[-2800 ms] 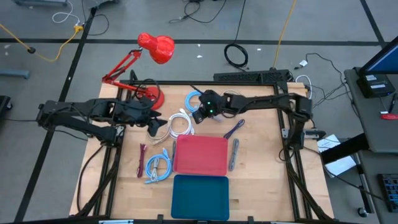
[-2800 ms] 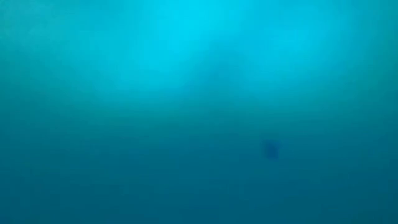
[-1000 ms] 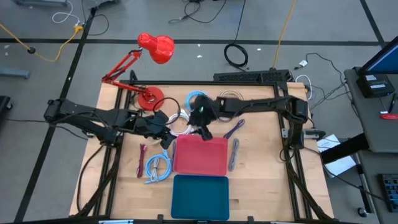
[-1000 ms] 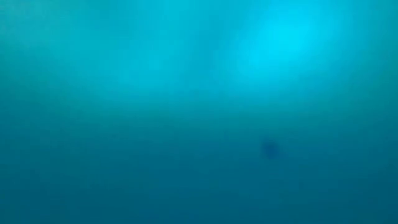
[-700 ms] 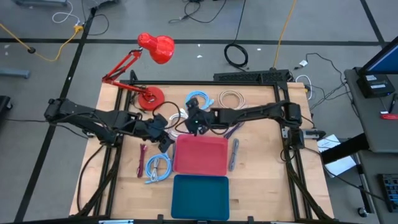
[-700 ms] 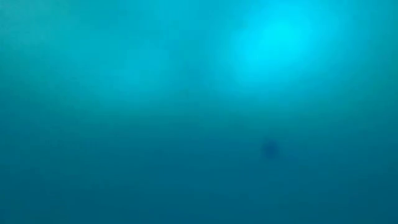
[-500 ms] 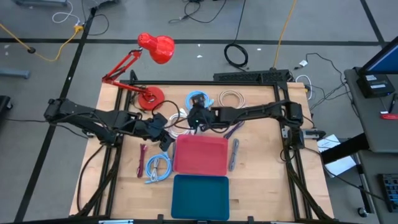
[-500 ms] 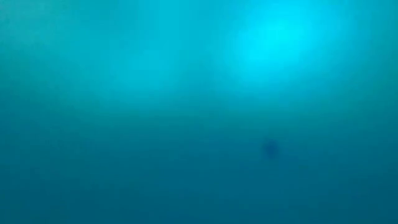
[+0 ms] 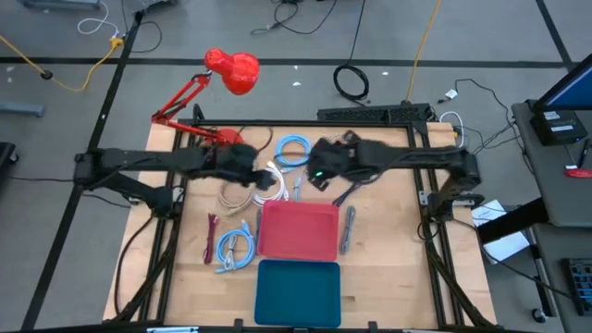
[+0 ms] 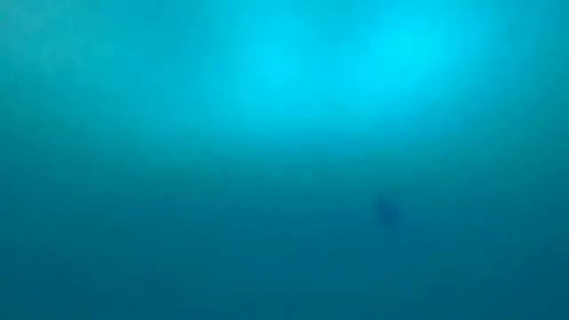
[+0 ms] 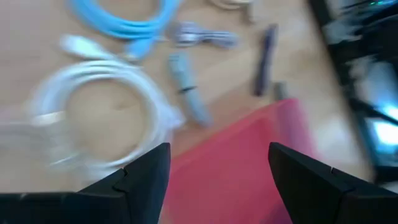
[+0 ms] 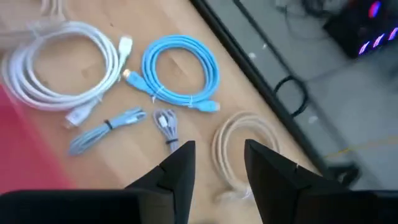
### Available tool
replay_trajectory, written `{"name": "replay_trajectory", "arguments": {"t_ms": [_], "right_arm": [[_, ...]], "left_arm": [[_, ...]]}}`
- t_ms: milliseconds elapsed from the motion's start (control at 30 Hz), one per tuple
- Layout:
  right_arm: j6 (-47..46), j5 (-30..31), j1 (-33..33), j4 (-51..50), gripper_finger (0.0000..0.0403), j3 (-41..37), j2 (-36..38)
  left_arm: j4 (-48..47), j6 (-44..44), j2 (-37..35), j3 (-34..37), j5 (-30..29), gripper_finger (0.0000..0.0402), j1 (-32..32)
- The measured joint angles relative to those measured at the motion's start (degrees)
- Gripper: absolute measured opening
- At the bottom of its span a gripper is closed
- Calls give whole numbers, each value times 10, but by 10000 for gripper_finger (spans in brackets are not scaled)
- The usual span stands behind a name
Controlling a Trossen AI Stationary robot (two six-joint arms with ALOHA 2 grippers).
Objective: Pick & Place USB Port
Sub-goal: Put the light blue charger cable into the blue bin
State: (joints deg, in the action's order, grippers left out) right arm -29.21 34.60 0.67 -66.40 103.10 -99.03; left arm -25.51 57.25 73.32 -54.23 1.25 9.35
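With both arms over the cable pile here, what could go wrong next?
1. The left claw and right claw both hang open and empty over the same cluster; in the high view the arms nearly meet, so they might collide.
2. The white cable coil, blue cable coil and small bundled cables lie close together; a grasp may snag a neighbour.

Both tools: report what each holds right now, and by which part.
Nothing is held. The left tool is open above the red tray's edge beside the white cable coil; the right tool is open and empty above the cables.
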Motion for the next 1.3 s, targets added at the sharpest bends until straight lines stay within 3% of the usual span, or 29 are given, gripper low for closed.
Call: {"name": "replay_trajectory", "arguments": {"t_ms": [100,233,367,500,667,800,967,1300], "right_arm": [[-38,-15,-16,-31,130,-19,70],[-60,-16,-39,-75,130,-43,165],[-91,-15,-62,-106,130,-69,254],[-113,-17,-85,-114,130,-108,326],[-134,-20,-108,-115,130,-171,386],[-137,-49,-120,-114,130,-215,413],[-136,-70,-135,-110,130,-250,424],[-102,-77,-169,-85,130,-258,429]], "left_arm": [[51,23,74,-4,90,273,25],[47,23,169,-49,122,273,29],[-29,6,252,-143,86,269,26],[-111,-35,326,-286,35,239,20],[-259,-78,432,-469,1,190,26],[-387,-85,502,-559,-8,164,32],[-400,-69,544,-595,43,166,30],[-432,-1,548,-595,3,181,21]]}}
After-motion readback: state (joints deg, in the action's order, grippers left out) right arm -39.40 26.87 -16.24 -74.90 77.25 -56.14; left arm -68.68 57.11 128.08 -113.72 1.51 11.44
